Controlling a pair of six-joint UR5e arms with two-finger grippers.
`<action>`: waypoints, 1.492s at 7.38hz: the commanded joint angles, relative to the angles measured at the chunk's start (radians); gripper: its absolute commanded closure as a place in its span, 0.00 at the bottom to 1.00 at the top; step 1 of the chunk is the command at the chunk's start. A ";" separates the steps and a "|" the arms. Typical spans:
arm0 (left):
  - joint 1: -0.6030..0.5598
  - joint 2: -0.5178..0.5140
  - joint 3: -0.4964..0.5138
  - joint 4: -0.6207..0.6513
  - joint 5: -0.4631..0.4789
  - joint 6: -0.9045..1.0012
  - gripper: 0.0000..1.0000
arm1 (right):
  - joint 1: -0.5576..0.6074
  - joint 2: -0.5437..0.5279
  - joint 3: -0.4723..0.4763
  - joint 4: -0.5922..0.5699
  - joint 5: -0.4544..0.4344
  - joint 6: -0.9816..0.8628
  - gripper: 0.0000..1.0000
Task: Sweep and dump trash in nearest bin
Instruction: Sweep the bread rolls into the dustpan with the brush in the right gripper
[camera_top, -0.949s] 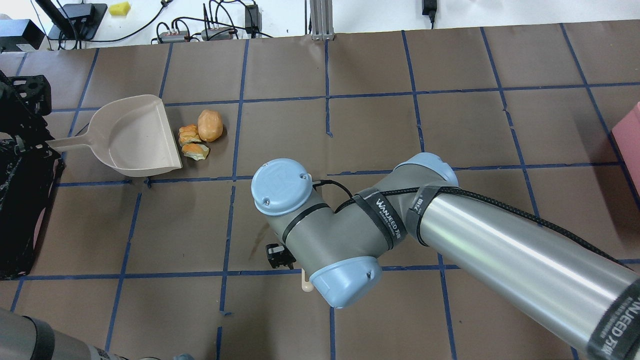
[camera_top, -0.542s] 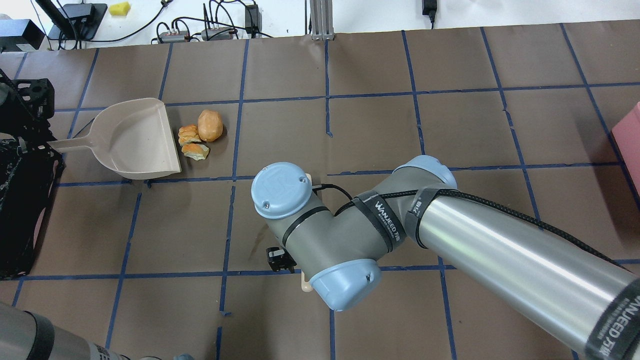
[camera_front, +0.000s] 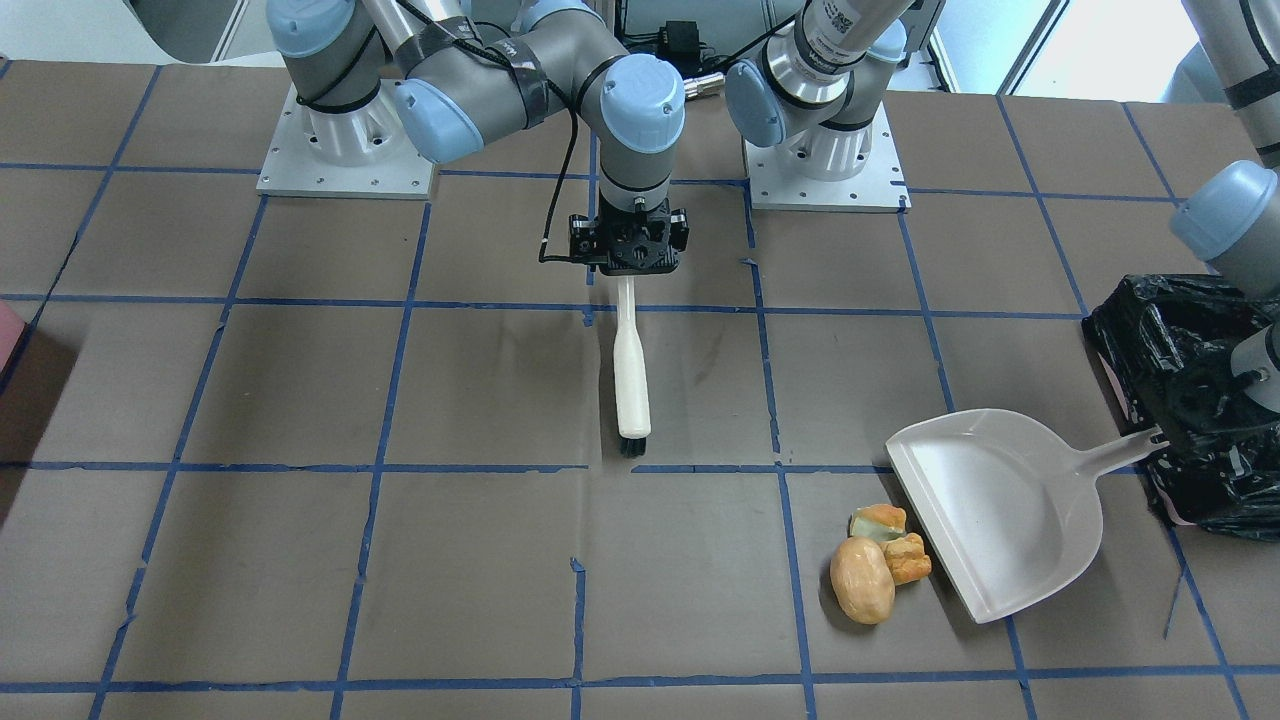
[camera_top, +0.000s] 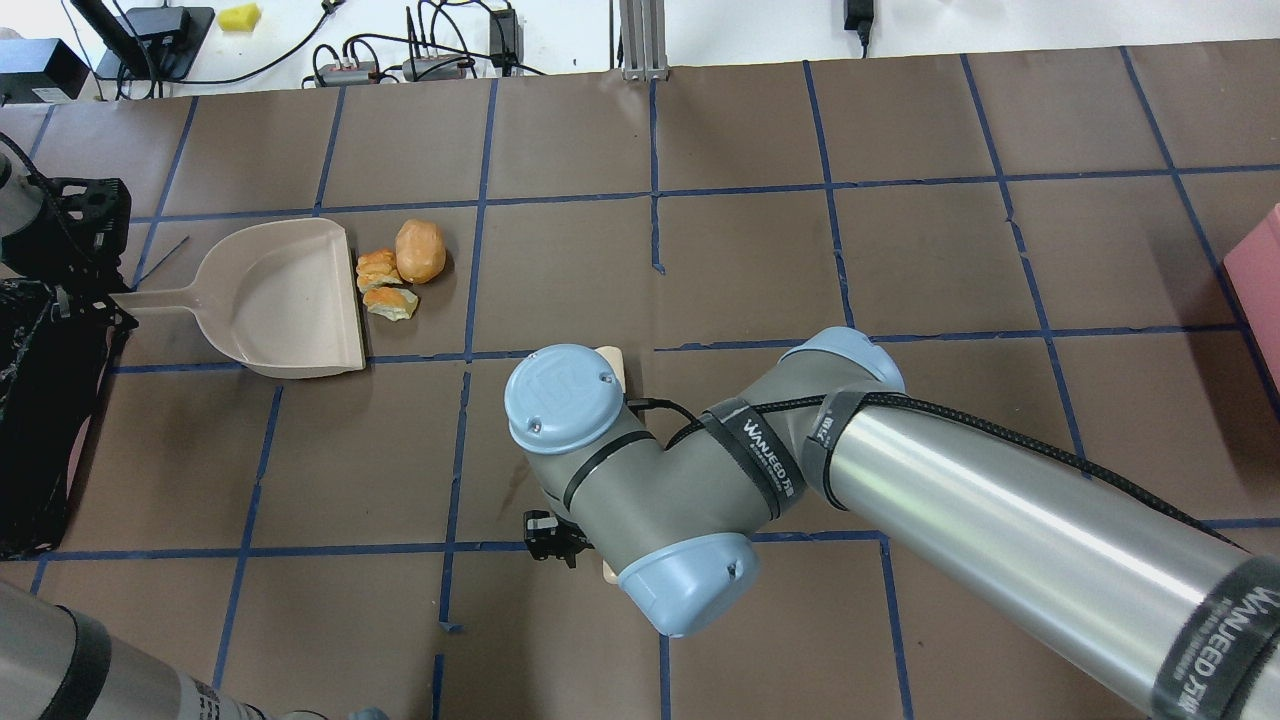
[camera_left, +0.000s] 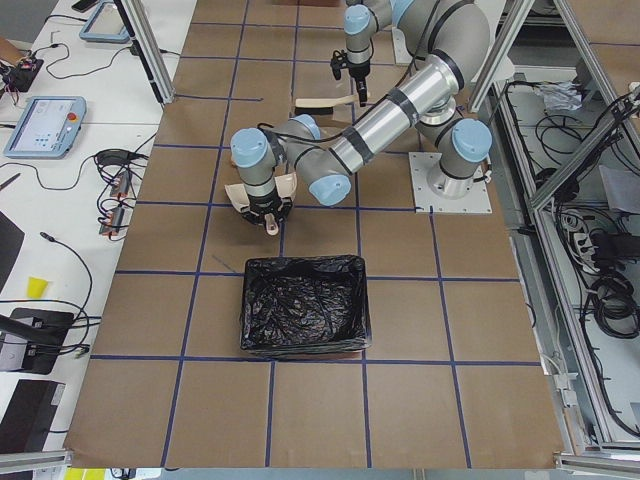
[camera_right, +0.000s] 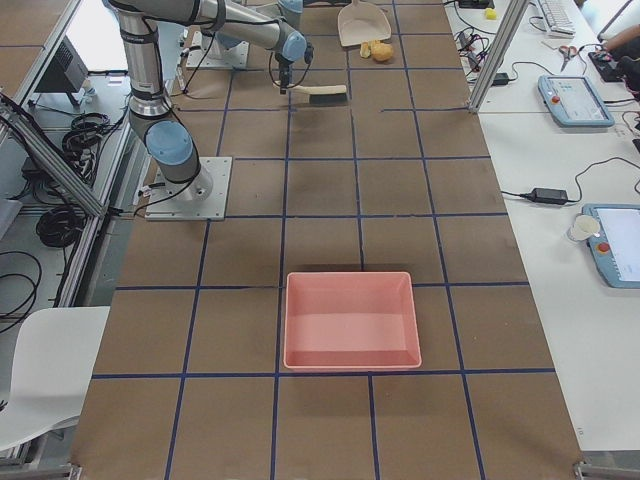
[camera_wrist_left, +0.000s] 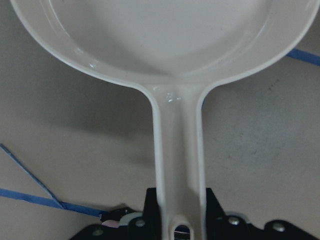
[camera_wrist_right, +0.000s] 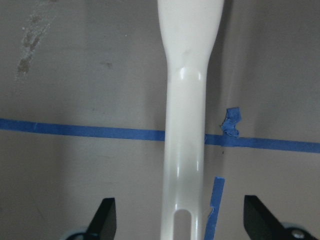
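dustpan (camera_front: 1000, 500): smooth cream plastic, slight gloss
brush (camera_front: 631, 370): glossy cream plastic handle
bin (camera_left: 305, 305): crinkled black plastic, glossy
table (camera_front: 300, 400): matt brown paper, taped
trash (camera_front: 862, 592): rough, matt

Between the jaws of your left gripper (camera_wrist_left: 181, 205) sits the end of the dustpan's (camera_front: 1000, 510) handle, pinched from both sides. The pan is held ahead of those jaws, above the table (camera_front: 300, 400). Just beyond its lip lie the three lumps of trash (camera_front: 905, 560), bunched together, the largest lump (camera_front: 862, 592) farthest from the pan. The bin (camera_front: 1190, 490) stands right behind those jaws.

Your right gripper (camera_wrist_right: 181, 220) straddles the brush's (camera_front: 630, 370) handle, a gap on either side. The brush head lies ahead of those jaws. The trash and dustpan are ahead and well off to their left, and the tray (camera_right: 350, 277) is well off to their right.
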 joint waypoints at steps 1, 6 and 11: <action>-0.002 -0.014 0.012 0.007 0.000 0.002 0.99 | 0.001 0.001 -0.002 -0.002 0.001 0.003 0.44; -0.025 -0.015 -0.007 0.015 0.026 0.025 0.99 | -0.001 -0.011 -0.022 -0.025 -0.013 0.007 0.98; -0.030 -0.016 -0.019 0.015 0.026 0.028 0.99 | -0.003 -0.007 -0.233 0.151 -0.035 0.244 1.00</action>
